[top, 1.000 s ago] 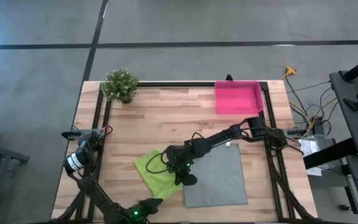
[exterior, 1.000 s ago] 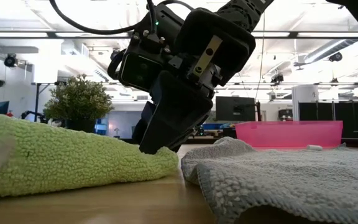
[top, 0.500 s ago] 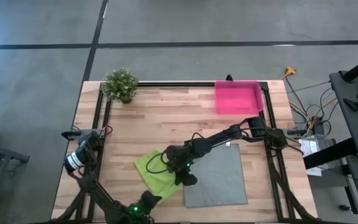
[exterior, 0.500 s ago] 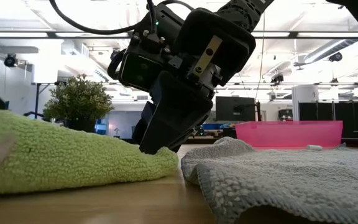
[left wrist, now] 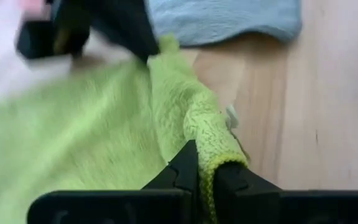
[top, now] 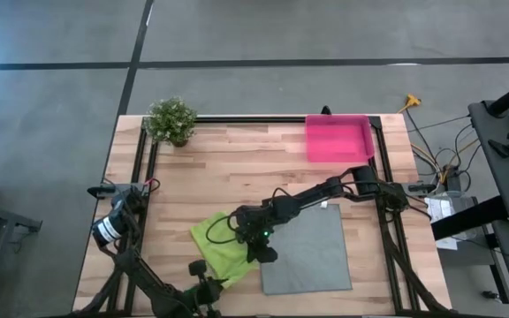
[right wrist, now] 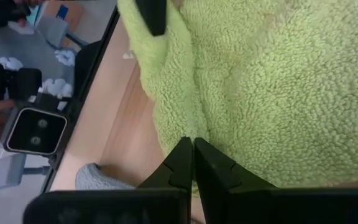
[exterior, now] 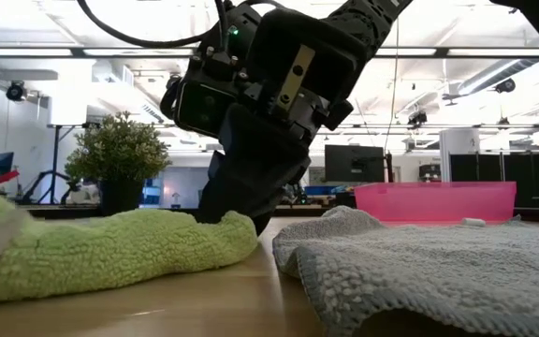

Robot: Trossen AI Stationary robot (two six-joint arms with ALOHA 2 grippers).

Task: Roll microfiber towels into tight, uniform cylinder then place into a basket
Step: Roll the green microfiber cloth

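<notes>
The lime green towel [top: 217, 245] lies rumpled on the table's near middle. The grey towel [top: 308, 252] lies flat to its right, and their edges are close together. My left gripper [left wrist: 205, 163] is at the green towel's near corner and is shut on it. My right gripper [right wrist: 193, 144] reaches in from the right. It is shut at the green towel's right end [exterior: 237, 225], beside the grey towel [exterior: 419, 267]. The pink basket [top: 337, 139] stands at the far right. My left gripper pinches the green towel's hemmed edge at the near corner [left wrist: 211, 140] between its two fingers. It comes slanting down from the table's near side. The corner stands up as a narrow ridge from the fingers, and the rest of the cloth lies on the table. My right gripper has its fingertips [right wrist: 185, 152] on the green towel's right end, slanting down from the right. A crease [right wrist: 196, 93] runs across the cloth to the tips. How much cloth is between them does not show. That end rests on the table.
A small potted plant [top: 170, 119] stands at the far left corner. Black frame rails [top: 141, 168] run along the table's left, far and right sides. Bare wood lies between the towels and the basket.
My left gripper has rolled about its own axis and shut on the green towel's near corner. In the low view the towel's near left part, which stood high a second ago, now lies lower and flatter. The grey towel has stayed where it was.
</notes>
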